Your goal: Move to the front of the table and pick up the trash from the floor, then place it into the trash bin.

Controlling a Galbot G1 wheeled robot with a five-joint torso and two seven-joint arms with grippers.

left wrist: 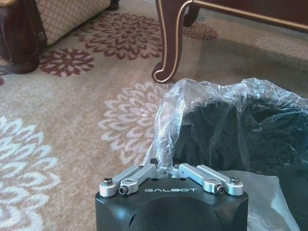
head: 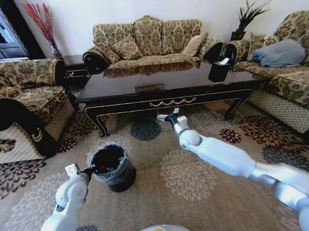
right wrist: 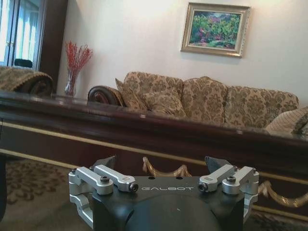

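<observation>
The table [head: 169, 95] of dark glossy wood with gold trim stands across the carpet ahead. The trash bin [head: 113, 169], black with a clear bag over its rim, sits on the floor at front left. My left gripper [head: 89, 170] is at the bin's near rim, its jaws closed on the clear bag [left wrist: 166, 139]. A small red spot [head: 98, 166] shows inside the bin. My right gripper [head: 164, 116] reaches forward, low before the table's apron [right wrist: 159, 144], and is open with nothing between its fingertips [right wrist: 108, 161]. The trash is out of view.
Patterned sofas stand at the left [head: 19, 99], the back [head: 149, 43] and the right [head: 290, 67] of the table. A black tissue box [head: 218, 70] sits at the table's right end. The table's curved leg [left wrist: 168, 43] is close to the bin. Flowered carpet [head: 188, 174] lies open between my arms.
</observation>
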